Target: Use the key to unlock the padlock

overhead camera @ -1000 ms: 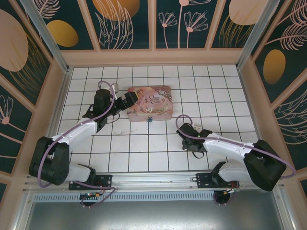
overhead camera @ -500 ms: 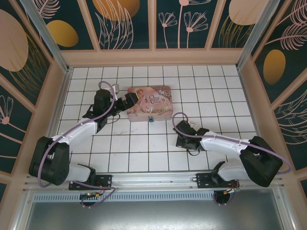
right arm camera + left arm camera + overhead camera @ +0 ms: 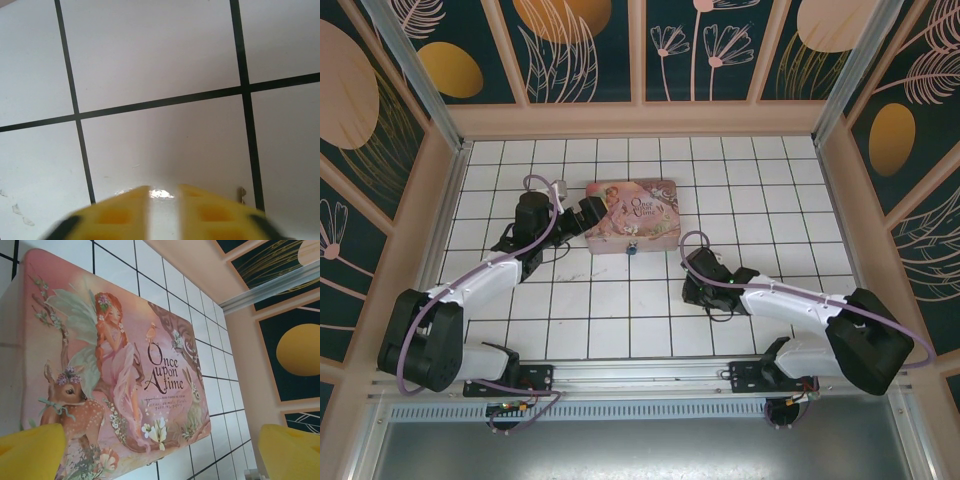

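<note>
Padlock (image 3: 633, 248) sat at pink tin's (image 3: 640, 200) near edge in top view, left gripper (image 3: 586, 215) at tin's left end, right gripper (image 3: 690, 292) nearer than tin; left wrist: fingers (image 3: 30, 452) spread wide before tin; right wrist: fingers (image 3: 120, 215) slightly parted over tile (image 3: 165, 65), pinching nothing.

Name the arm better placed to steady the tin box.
Left. The left gripper, open, sits at the tin box's left end, facing it; the right gripper is over bare tiles, apart from the box.
</note>
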Motion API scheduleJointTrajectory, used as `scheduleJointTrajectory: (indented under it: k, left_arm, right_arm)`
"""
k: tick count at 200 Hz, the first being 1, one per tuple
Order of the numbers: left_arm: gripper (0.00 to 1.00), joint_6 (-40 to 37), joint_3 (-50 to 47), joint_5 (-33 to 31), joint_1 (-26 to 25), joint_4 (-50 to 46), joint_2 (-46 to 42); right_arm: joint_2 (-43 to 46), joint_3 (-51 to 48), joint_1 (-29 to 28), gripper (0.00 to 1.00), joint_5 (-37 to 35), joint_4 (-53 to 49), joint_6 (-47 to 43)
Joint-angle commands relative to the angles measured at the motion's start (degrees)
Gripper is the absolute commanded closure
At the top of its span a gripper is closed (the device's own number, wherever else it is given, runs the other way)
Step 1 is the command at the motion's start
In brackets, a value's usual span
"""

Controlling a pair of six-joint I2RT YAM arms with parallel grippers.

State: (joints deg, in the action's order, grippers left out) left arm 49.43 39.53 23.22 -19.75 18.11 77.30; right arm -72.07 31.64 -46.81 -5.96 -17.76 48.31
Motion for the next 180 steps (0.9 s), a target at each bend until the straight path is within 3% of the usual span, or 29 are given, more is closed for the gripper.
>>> scheduleJointTrajectory:
  k: [1,23,50,180]
  left_arm:
    - [0.01,1.24,0.19,1.80,-0.34,2.45,0.49]
    - [0.01,1.18,0.38,2.10,-0.31,2.67,0.58]
    - [0.01,1.06,0.85,2.09,-0.29,2.63,1.31]
    - [0.01,2.08,0.40,2.27,-0.25,6.10,3.74]
  right_arm:
    - [2.77,0.61,0.31,0.51,-0.60,-1.91,-0.48]
    - [4.46,1.23,0.31,0.38,-1.80,-6.34,-2.14]
    - [3.19,1.64,0.40,0.36,-1.75,-8.86,-4.89]
    - [-6.41,3.64,-2.65,0.53,-2.42,-11.96,-9.78]
